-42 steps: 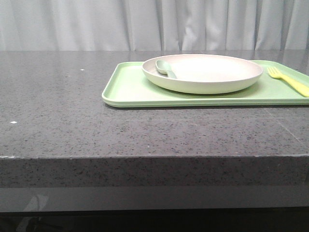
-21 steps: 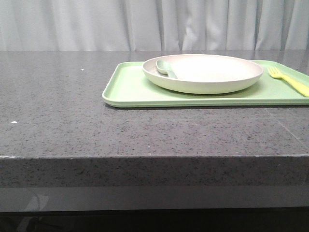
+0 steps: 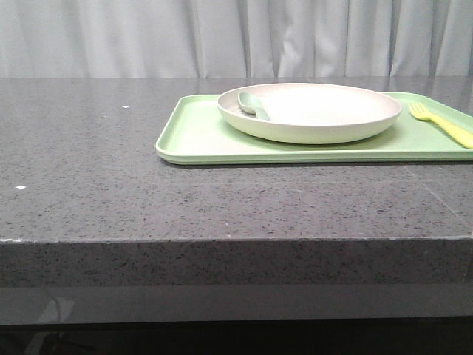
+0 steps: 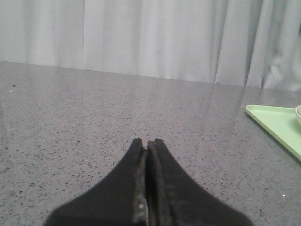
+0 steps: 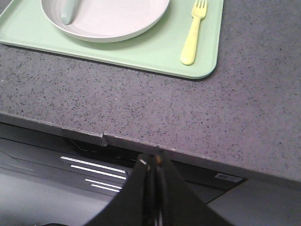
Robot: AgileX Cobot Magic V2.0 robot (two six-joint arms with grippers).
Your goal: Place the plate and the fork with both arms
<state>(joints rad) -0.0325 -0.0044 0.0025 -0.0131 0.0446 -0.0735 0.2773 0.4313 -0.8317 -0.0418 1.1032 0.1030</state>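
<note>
Both sets of jaws pressed together, empty; open the right gripper [image 5: 153,162] wide, then approach the fork [image 5: 194,33] handle squarely; left gripper [image 4: 146,142] takes the plate [image 3: 310,111] rim.

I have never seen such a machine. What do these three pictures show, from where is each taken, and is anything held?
It is a robot with two arms. One picture looks forward over the grey table. The other two come from cameras on the wrists; the black wedges are the left gripper and the right gripper, fingers closed, holding nothing. On the table lies a green tray. On it stand a cream plate, with a grey-green spoon in it, and beside the plate a yellow fork.
</note>
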